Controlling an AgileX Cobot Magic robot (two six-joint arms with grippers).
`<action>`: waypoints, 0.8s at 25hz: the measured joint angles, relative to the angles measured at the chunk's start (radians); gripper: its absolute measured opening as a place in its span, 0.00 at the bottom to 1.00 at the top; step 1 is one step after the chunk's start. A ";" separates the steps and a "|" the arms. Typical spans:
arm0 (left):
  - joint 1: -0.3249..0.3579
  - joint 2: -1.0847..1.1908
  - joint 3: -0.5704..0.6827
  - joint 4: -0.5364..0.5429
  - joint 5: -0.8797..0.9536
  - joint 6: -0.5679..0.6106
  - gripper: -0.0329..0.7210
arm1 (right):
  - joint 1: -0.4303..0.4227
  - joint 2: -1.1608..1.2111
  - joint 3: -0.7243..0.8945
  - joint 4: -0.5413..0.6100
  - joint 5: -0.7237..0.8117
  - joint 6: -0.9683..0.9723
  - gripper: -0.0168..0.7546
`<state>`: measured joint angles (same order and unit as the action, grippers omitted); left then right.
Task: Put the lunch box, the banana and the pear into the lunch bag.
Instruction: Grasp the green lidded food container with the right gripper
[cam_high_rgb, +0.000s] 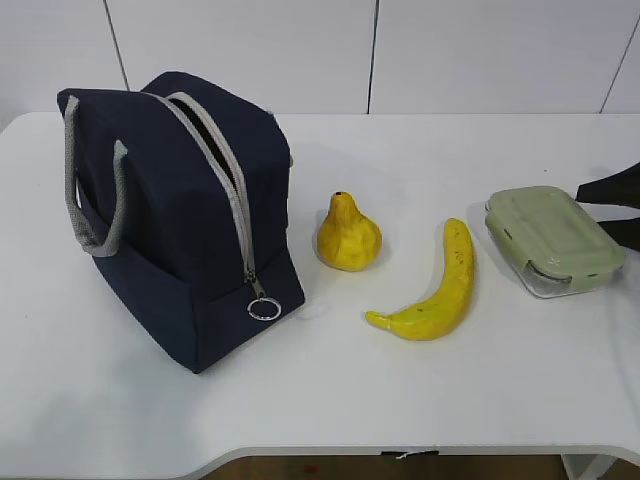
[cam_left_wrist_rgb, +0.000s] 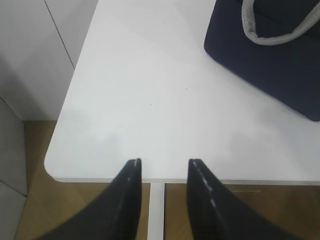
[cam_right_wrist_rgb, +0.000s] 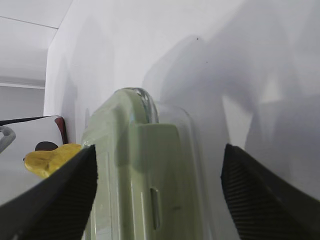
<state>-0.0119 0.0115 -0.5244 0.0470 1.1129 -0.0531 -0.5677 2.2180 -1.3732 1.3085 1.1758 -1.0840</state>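
Exterior view. I log a white bench (cam_high_rgb: 420, 400) carrying four items. Lunch bag (cam_high_rgb: 180, 220): navy, upright, toward the left end of the bench, zipper undone along the top, ring pull (cam_high_rgb: 263, 308) hanging at its near end, grey handle (cam_high_rgb: 95, 195) on its left side. Pear (cam_high_rgb: 348, 235): upright, just right of the bag, not touching it. Banana (cam_high_rgb: 435, 288): flat on the bench right of the pear, tip toward the front edge. Lunch box (cam_high_rgb: 553, 238): near the right edge, green lid on. Right gripper (cam_high_rgb: 615, 195): only a dark part shows at the right edge, just behind the box; I cannot tell its state from here.

Left wrist view. Left gripper (cam_left_wrist_rgb: 164, 172): fingers spread apart, pinching nothing, hanging over the bench's rim close to its rounded corner. A corner of the lunch bag and a loop of its handle sit at upper right.

Right wrist view. Right gripper (cam_right_wrist_rgb: 157, 187): fingers spread wide on either side of the lunch box, which lies between them; I see no contact. A bit of the pear shows at left.
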 joint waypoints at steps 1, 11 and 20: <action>0.000 0.000 0.000 0.000 0.000 0.000 0.36 | 0.000 0.000 0.000 0.000 0.000 0.000 0.81; 0.000 0.000 0.000 0.000 0.000 0.000 0.36 | 0.000 0.006 0.009 0.004 0.000 0.008 0.80; 0.000 0.000 0.000 0.000 0.000 0.000 0.36 | 0.021 0.007 0.009 0.005 -0.002 0.017 0.79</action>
<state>-0.0119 0.0115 -0.5244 0.0470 1.1129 -0.0531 -0.5469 2.2253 -1.3641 1.3140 1.1734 -1.0674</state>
